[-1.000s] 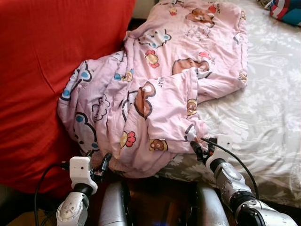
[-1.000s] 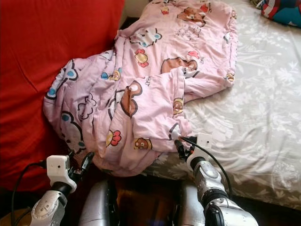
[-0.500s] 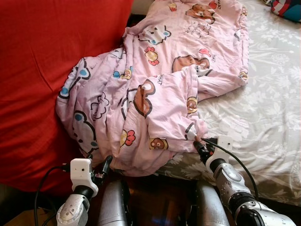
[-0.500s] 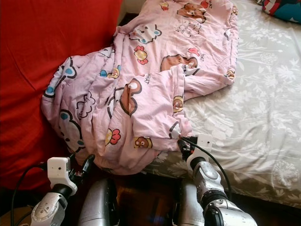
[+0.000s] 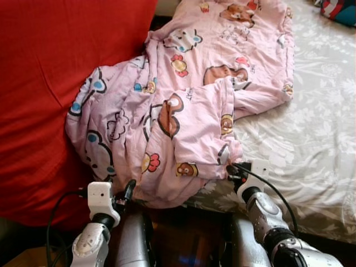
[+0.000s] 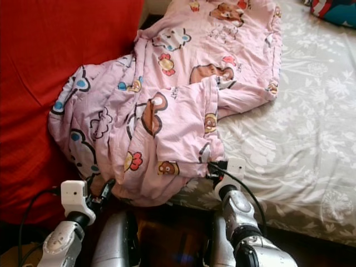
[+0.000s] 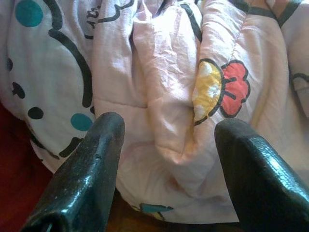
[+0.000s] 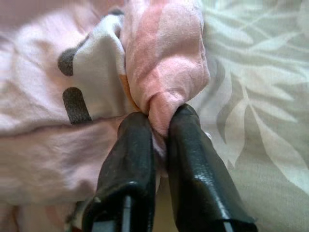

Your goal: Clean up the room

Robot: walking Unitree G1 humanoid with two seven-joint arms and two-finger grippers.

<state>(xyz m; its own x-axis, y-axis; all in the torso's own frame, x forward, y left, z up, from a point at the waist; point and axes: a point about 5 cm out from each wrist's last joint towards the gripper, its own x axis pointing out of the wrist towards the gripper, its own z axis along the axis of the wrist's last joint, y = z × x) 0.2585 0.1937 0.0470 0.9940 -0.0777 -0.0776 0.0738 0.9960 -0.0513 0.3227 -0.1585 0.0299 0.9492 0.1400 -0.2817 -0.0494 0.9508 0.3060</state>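
Note:
A pink cartoon-print blanket (image 5: 194, 100) lies crumpled across the bed and spills over its near left corner against a red cushion. My right gripper (image 5: 230, 172) is at the blanket's near corner on the bed edge, shut on a pinched fold of the pink blanket (image 8: 164, 67). Lower left, my left gripper (image 5: 119, 194) is open just below the hanging bunch of blanket (image 7: 164, 96), its two black fingers (image 7: 87, 169) spread either side of a fold without touching it.
The bed has a grey floral sheet (image 5: 311, 128). A large red cushion (image 5: 50, 83) fills the left side. A blue and red item (image 5: 339, 10) lies at the bed's far right corner. Dark wooden floor (image 5: 189, 245) shows between my arms.
My right gripper has moved slightly left and up, and has closed on the blanket corner. My left gripper has shifted a little right, closer under the hanging blanket.

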